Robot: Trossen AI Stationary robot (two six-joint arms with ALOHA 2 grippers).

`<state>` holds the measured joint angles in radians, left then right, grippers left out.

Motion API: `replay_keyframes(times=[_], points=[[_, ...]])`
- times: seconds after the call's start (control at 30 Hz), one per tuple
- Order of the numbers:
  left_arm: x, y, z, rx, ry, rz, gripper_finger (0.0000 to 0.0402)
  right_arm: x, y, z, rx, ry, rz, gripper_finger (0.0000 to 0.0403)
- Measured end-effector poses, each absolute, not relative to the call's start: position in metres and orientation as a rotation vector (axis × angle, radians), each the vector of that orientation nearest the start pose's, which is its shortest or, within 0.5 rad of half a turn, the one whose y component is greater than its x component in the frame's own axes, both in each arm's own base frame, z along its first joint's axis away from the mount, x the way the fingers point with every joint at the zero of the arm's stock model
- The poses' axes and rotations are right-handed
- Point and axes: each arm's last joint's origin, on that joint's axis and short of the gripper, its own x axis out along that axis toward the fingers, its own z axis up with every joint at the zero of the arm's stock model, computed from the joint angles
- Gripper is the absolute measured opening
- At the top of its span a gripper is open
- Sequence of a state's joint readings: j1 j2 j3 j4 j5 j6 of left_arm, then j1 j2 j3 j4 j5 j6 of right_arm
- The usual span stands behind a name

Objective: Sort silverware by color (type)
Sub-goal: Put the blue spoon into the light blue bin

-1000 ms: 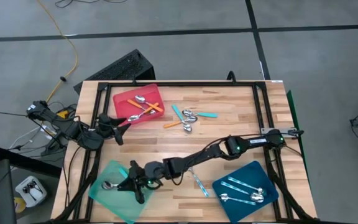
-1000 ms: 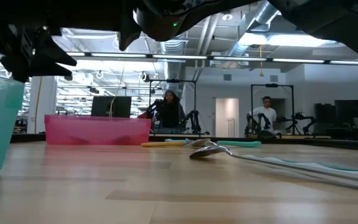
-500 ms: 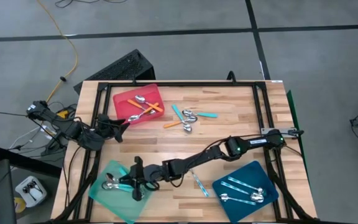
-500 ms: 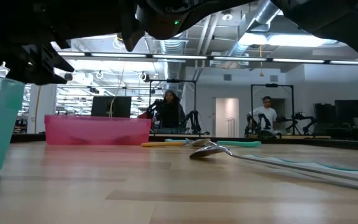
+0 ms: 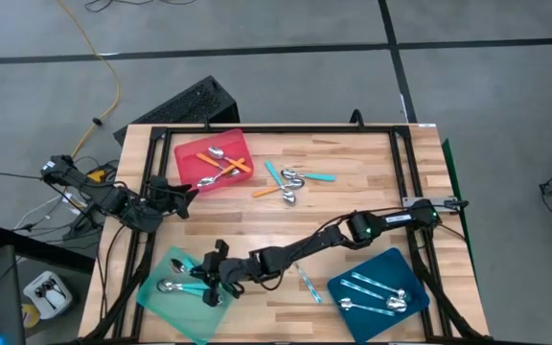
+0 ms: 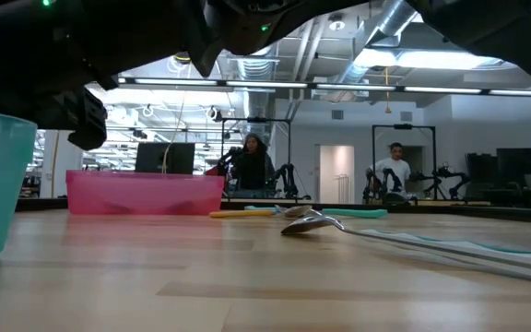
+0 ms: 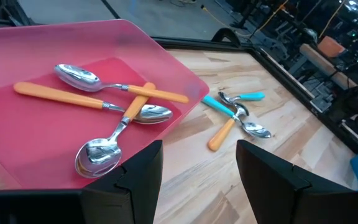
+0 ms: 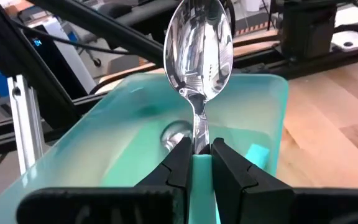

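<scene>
My right gripper (image 5: 206, 275) reaches from the right over the mint-green tray (image 5: 161, 305) at the near left and is shut on a turquoise-handled spoon (image 8: 200, 43). A second turquoise spoon (image 5: 168, 286) lies flat in that tray. Three orange spoons (image 7: 114, 99) lie in the red tray (image 5: 192, 151). My left gripper (image 7: 197, 180) hangs open beside that tray's near left corner, touching nothing. Orange and turquoise spoons (image 5: 290, 182) lie loose at the table's middle, and a pale blue one (image 5: 307, 283) lies near the front. My right gripper pinches the spoon's turquoise handle (image 8: 199, 163) between its two fingers, close to where the metal neck begins. The fingers come from the table's right, slanting a little down, in line with the spoon. The bowl sticks out past the fingertips, lifted clear above the mint-green tray.
A dark-blue tray (image 5: 383, 305) at the near right holds several pale blue spoons. Black frame rails (image 5: 257, 130) run round the table. Beyond the table's far edge, two people (image 6: 252, 157) stand deep in the room.
My right gripper has turned over the mint-green tray, so that it and the spoon now point more toward the table's left edge and lie flatter. It has stayed shut on the spoon.
</scene>
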<state>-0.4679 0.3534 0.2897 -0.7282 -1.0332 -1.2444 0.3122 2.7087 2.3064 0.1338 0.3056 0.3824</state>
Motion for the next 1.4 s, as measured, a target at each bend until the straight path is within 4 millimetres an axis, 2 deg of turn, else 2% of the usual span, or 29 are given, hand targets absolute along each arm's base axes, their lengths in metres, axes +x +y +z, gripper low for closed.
replay_keyframes(times=[0.57, 1.4], points=[[0.081, -0.013, 0.18, -0.638, 0.162, 0.782, 0.019, 0.572, 0.176, 0.139, 0.267, 0.32, -0.088, 0.0065], [0.081, -0.013, 0.18, -0.651, 0.163, 0.779, 0.019, 0.572, 0.177, 0.137, 0.268, 0.339, -0.063, 0.0079]])
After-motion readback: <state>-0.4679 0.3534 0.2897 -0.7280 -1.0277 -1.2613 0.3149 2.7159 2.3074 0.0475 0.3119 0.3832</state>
